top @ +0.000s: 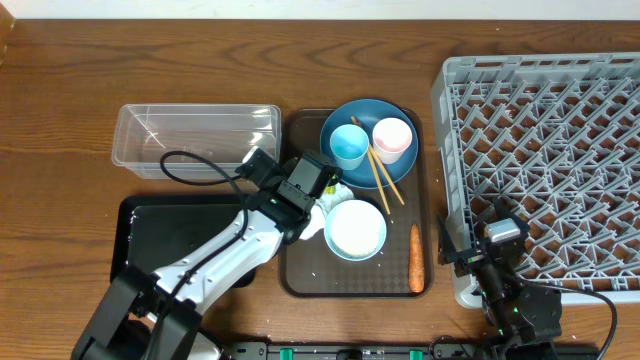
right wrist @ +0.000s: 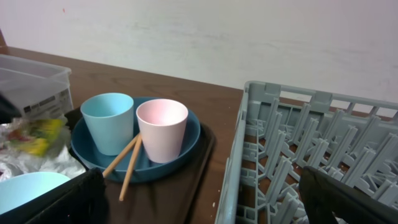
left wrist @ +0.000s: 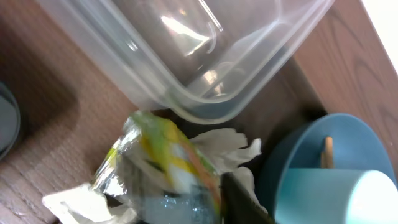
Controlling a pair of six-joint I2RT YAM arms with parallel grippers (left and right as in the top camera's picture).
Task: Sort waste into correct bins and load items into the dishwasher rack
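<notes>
At the centre of the overhead view, over the left part of the brown tray (top: 305, 272), the left gripper (top: 322, 193) is clamped on the wrapper (left wrist: 165, 158). The wrist view shows the foil bunched in the grip, yellow-green label uppermost, with the tissue (left wrist: 227, 146) lying under and just beside it. Whether a fold of tissue is caught as well I cannot tell.

The next move turns on where the bins lie from that grip. The tub (top: 195, 135) sits up and to the left of the gripper, near it, its right end just beside the brown tray's upper left corner. Its long axis runs left to right across the frame, so the open mouth offers a wide target along that line. The black tray (top: 135, 240) lies to the lower left, partly under the left arm itself. A short carry up-left would likely put the wrapper over the tub. The black tray would instead mean drawing back toward the arm's own base. Which bin is meant for foil the pictures do not show.

The right gripper (right wrist: 205, 196) stands wide open and holds nothing. It sits at the lower left corner of the rack (top: 540, 66), well apart from the wrapper and both bins, with the brown tray between. The left arm is plainly the nearer.
</notes>
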